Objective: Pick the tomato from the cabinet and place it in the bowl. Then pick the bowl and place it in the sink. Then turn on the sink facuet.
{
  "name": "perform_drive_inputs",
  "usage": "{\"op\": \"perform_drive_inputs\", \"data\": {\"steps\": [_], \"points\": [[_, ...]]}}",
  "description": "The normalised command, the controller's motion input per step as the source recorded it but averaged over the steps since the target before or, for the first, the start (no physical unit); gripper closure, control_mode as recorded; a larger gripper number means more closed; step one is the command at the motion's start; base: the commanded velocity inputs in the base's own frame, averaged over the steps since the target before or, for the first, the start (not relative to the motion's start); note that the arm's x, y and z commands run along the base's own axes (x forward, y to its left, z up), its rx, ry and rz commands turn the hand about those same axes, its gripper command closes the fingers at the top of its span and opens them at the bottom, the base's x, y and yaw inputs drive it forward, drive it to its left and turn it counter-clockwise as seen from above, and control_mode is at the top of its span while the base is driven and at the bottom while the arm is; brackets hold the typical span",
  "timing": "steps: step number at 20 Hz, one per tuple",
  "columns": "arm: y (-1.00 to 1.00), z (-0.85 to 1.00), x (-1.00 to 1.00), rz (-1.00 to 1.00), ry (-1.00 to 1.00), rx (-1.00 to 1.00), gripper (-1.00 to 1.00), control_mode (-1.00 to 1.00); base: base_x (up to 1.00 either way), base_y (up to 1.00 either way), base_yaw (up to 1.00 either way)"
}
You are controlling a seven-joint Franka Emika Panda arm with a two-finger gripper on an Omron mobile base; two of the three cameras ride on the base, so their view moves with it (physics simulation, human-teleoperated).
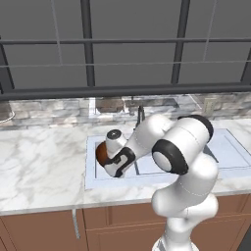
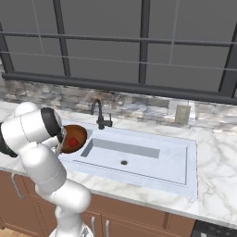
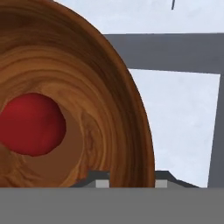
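The wooden bowl [image 3: 109,105] sits close before the hand camera, and the red tomato [image 3: 30,124] lies inside it. My gripper [image 3: 129,183] is shut on the bowl's rim, one fingertip on each side of the wall. The bowl [image 2: 74,138] is tilted over the small left basin of the pale sink [image 2: 152,169], with the tomato [image 2: 74,141] showing in its mouth. From the left, the bowl [image 1: 101,153] pokes out beside my gripper [image 1: 106,160] above the sink [image 1: 225,147]. The dark faucet [image 2: 98,113] stands behind the basins. The cabinet is below the counter.
White marble counter [image 1: 44,166] runs on both sides of the sink, backed by a stone wall strip and a large dark-framed window. A wall outlet [image 2: 182,114] sits at the back right. Lower wooden cupboards with a bar handle [image 1: 76,223] are below.
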Motion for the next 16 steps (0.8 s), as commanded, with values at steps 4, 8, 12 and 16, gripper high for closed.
{"op": "perform_drive_inputs", "data": {"steps": [4, 8, 12, 16], "points": [[0.0, 0.1, 0.0, 0.0, -0.01, 0.01, 1.0, -1.0, 0.0, 0.0, 0.0], [0.0, 0.28, -0.08, -0.01, -0.03, 0.02, -1.0, -1.0, 0.0, 0.0, 0.0], [0.0, 0.28, -0.12, -0.03, -0.03, 0.0, -1.0, -1.0, 0.0, 0.0, 0.0], [-0.04, 0.25, -0.34, -0.01, -0.07, 0.0, -1.0, -1.0, 0.0, 0.0, 0.0]]}}
